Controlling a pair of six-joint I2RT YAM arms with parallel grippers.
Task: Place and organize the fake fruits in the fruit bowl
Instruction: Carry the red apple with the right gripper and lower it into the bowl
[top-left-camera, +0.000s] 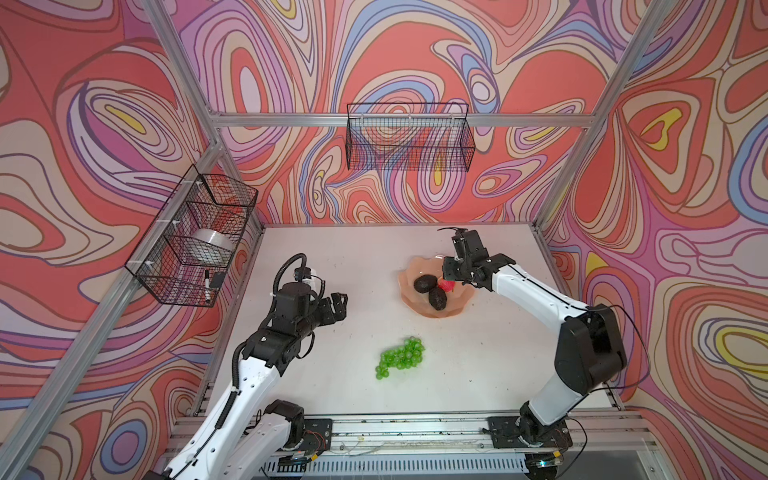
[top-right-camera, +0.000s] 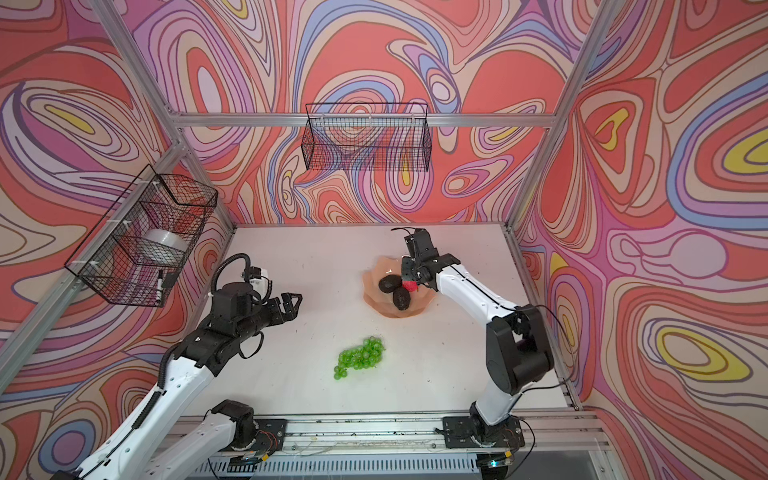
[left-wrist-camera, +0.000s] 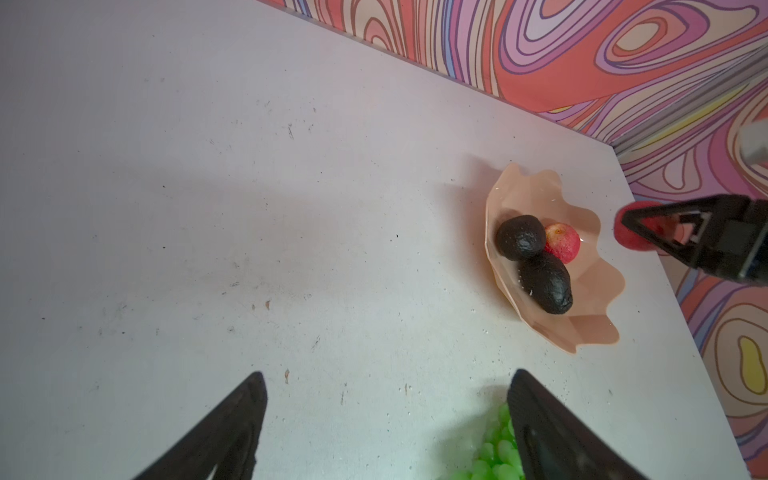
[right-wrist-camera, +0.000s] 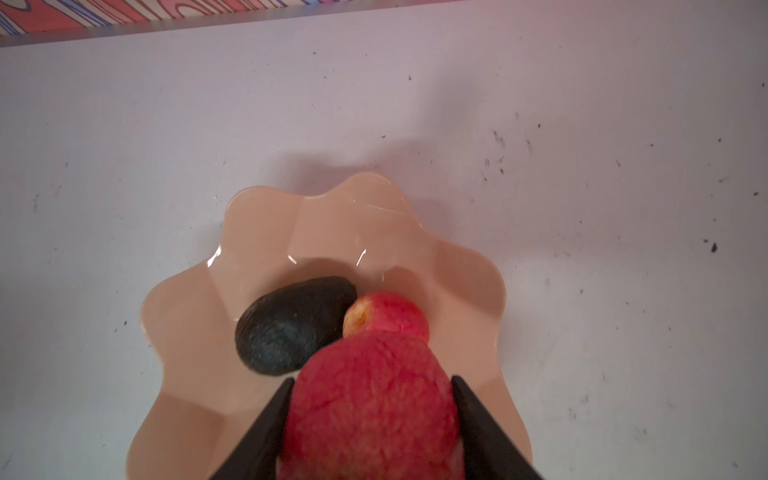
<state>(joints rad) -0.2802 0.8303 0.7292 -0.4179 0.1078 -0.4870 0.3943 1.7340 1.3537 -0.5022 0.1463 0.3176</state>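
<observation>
Three of your five fruits already lie in the bowl (top-left-camera: 457, 301), which sits right of centre in both top views. They are an avocado (top-left-camera: 425, 284) lying against a second avocado (top-left-camera: 437, 298), and an apple (left-wrist-camera: 562, 242) pressed up against the pair. Your fourth fruit, the second apple (right-wrist-camera: 374, 415), is pinched between the jaws of your right gripper (right-wrist-camera: 372, 379). It hangs over the bowl's hollow, above the apple already there. In the left wrist view it looks raised clear of the rim, so I judge it carried into place but not yet set down. You have only to lower it and let go, ideally into the bare part of the bowl rather than on top of the other fruit, where a round apple could roll. The fifth fruit, the grapes (top-left-camera: 401, 357), is untouched. The bunch lies on the table (top-left-camera: 478, 374) in the lower middle of both top views, well apart from the bowl. Your left gripper (top-left-camera: 338, 303) hovers left of centre with its jaws spread wide and nothing between them. The grapes lie near it, showing just beside one finger in its wrist view, so that arm looks the natural one to fetch them. By my reckoning you are past the halfway mark: one release, one more pick and place, and then any tidying so the fruit sits neatly with room left for the bunch.
</observation>
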